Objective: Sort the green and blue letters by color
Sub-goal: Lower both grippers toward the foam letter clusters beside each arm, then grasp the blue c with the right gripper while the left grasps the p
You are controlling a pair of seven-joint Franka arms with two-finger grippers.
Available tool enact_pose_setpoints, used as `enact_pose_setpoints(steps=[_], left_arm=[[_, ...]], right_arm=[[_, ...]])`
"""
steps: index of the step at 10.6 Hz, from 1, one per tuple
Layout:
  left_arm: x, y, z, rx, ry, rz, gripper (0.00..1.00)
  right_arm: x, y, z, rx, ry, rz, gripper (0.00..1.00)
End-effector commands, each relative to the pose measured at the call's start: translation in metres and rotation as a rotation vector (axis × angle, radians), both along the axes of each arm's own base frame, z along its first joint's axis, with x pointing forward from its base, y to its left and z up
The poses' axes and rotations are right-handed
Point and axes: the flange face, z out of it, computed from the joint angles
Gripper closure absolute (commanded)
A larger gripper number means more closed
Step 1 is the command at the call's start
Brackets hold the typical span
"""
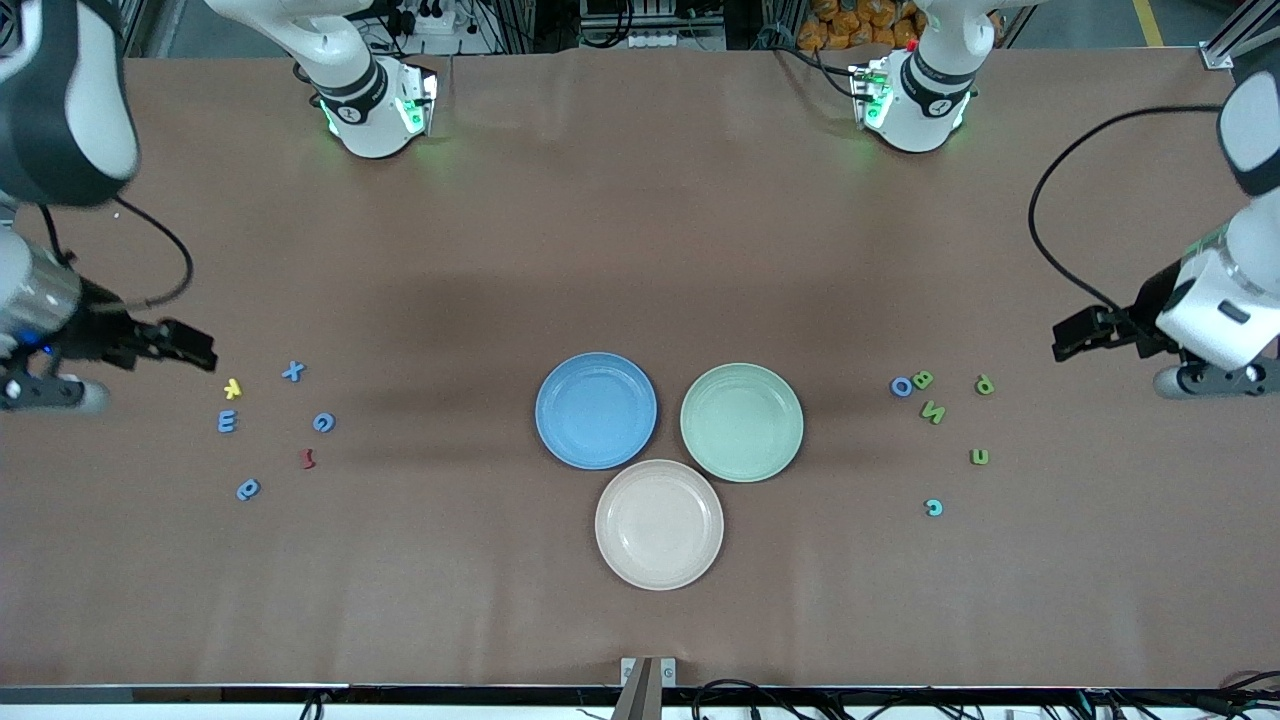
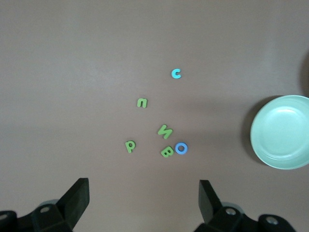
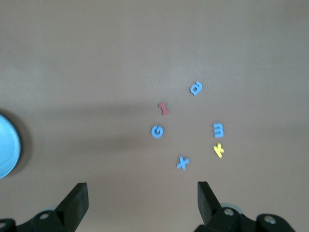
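Both arms hang in the air at the table ends, nothing picked up so far. The left gripper [image 1: 1075,335] hovers with its fingers spread wide and empty above the brown tabletop [image 1: 640,250] toward its end from the green plate [image 1: 741,422]; the right gripper [image 1: 190,345] is just as slack and empty toward its own end from the blue plate [image 1: 596,410].

Well apart from the green plate toward the left arm's end lie the green letters [image 1: 932,411] B, N, P and u, with a blue O [image 1: 901,386] touching the B and a lighter blue c [image 1: 933,507] nearer the front camera. Toward the right arm's end are the blue letters [image 1: 323,422] X, E, G and a, mixed with a yellow letter [image 1: 232,387] and a dark red letter [image 1: 308,459].

I'd worry about the O and B: pinching one could drag the other. The letters look thin, flat and matte, like foam, so fingers may scrape the tabletop. The plates are smooth and round; a cream plate [image 1: 659,524] sits nearest the camera.
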Motion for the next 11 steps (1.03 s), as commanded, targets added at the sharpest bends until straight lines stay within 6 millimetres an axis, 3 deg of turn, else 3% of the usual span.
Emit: enact_pose_setpoints(steps=[1, 3, 5, 7, 11], left_arm=[[-0.002, 0.025, -0.085, 0.011, -0.036, 0.004, 0.00], [-0.014, 0.038, -0.144, 0.005, -0.070, 0.021, 0.00], [-0.019, 0.039, -0.203, -0.001, -0.045, 0.018, 0.00], [-0.019, 0.042, -0.252, 0.079, -0.001, -0.074, 0.00], [-0.034, 0.070, -0.310, 0.052, 0.028, -0.036, 0.00]], right_arm=[[0.039, -0.002, -0.080, -0.018, 0.008, 0.003, 0.00], [0.042, -0.016, -0.131, -0.017, 0.030, -0.023, 0.00], [0.028, -0.022, -0.180, -0.011, -0.002, -0.037, 0.00], [0.012, -0.020, -0.218, -0.010, -0.012, -0.040, 0.00], [-0.016, -0.026, -0.273, 0.000, 0.011, -0.120, 0.00]])
